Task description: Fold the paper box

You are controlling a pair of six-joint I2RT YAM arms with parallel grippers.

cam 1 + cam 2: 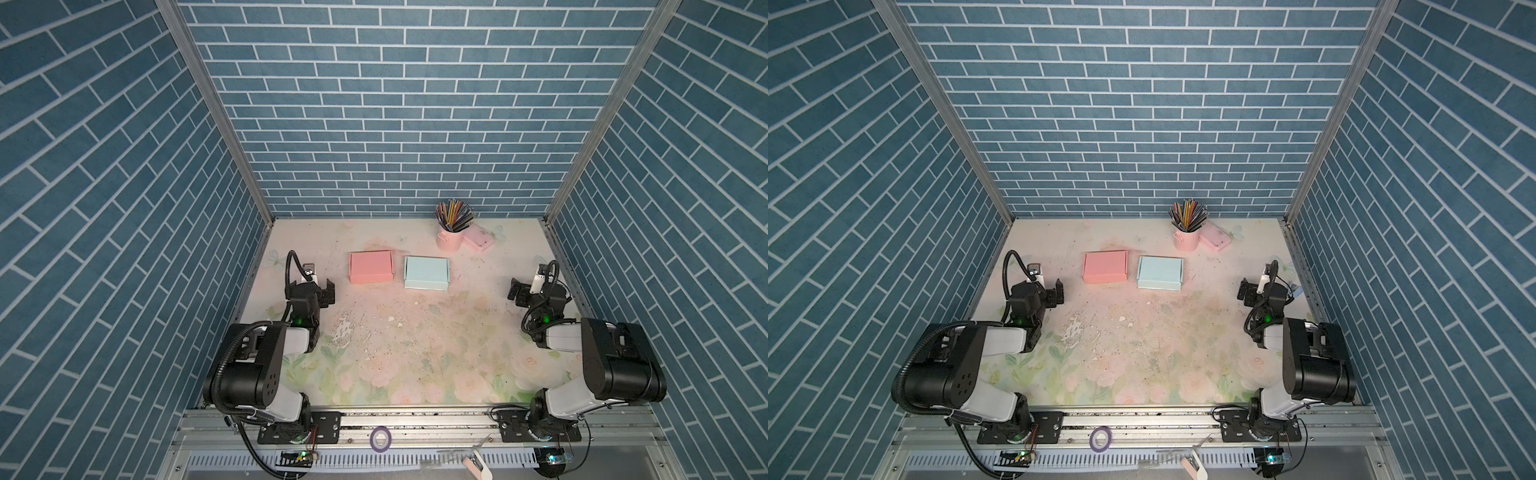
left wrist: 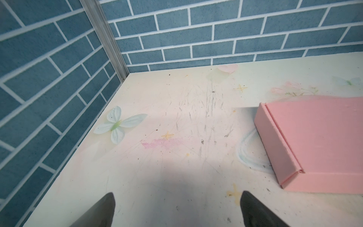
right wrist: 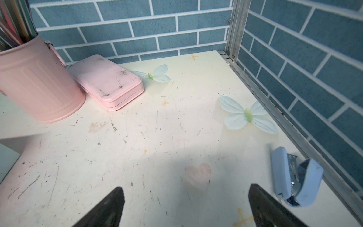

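Left end effector (image 2: 177, 198) and right end effector (image 3: 186, 190) hang spread and empty. Pink box (image 1: 371, 268) and blue box (image 1: 427, 272) look closed; we judge folding done, next just check lids.

A: Walls?
B: Blue brick-pattern walls (image 1: 374, 104) on three sides, aluminium posts (image 1: 216, 108) at the back corners.
A: Surface?
B: Pale floral tabletop (image 1: 415, 332), scuffed, worn patches. Light seemingly overhead; shadows soft.
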